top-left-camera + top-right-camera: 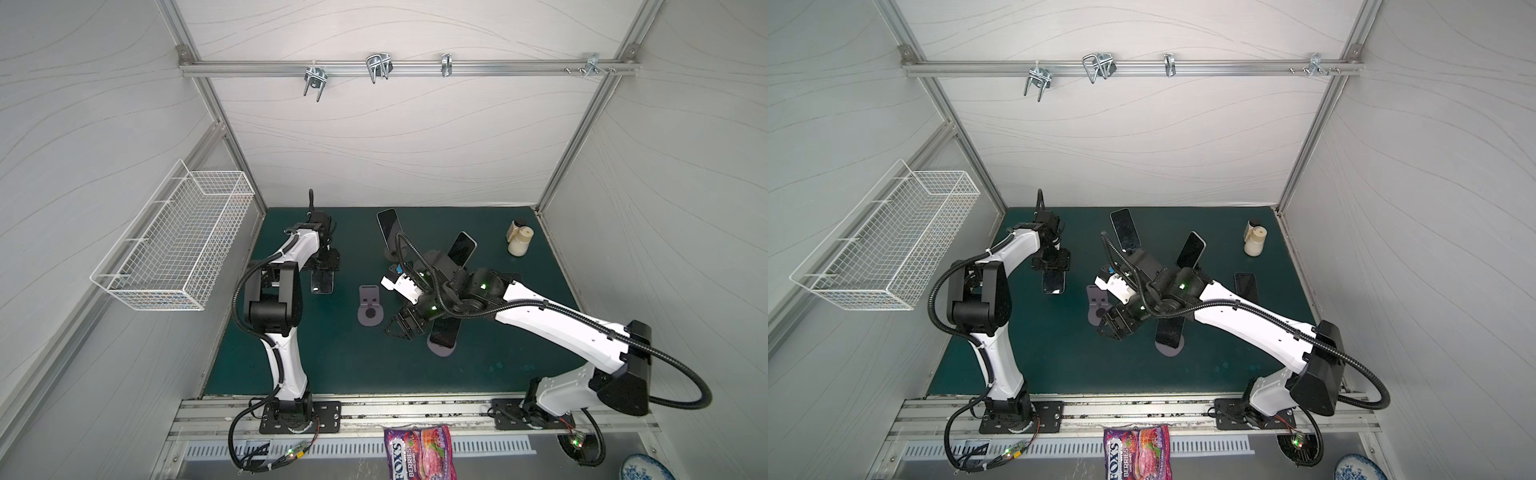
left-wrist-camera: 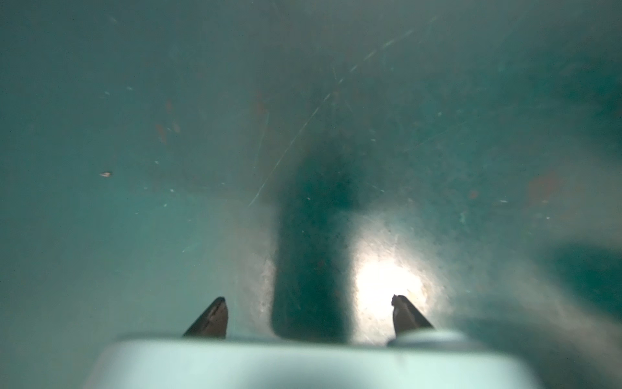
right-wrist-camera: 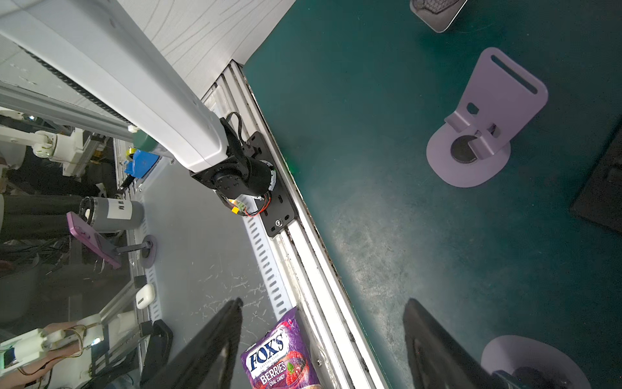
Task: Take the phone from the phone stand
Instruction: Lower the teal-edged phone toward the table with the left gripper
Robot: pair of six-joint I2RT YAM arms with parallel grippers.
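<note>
Three dark phones lean on stands: one at the back [image 1: 388,228], one right of it [image 1: 462,248], one nearer the front [image 1: 442,334] on a grey-purple base [image 1: 440,350]. An empty purple stand [image 1: 370,305] [image 3: 484,128] stands between the arms. My right gripper [image 1: 395,330] [image 3: 323,300] hangs open and empty between that stand and the front phone. My left gripper [image 1: 326,262] [image 2: 309,299] points down at the mat, shut on the far end of a flat phone [image 1: 322,283], a pale blur [image 2: 303,363] in the left wrist view. Another phone [image 1: 1246,286] lies flat at the right.
A white wire basket [image 1: 174,241] hangs on the left wall. A cream bottle [image 1: 519,240] stands at the back right of the green mat [image 1: 332,365]. A purple candy bag [image 1: 419,451] lies past the front rail. Metal hooks [image 1: 378,66] hang on the overhead bar.
</note>
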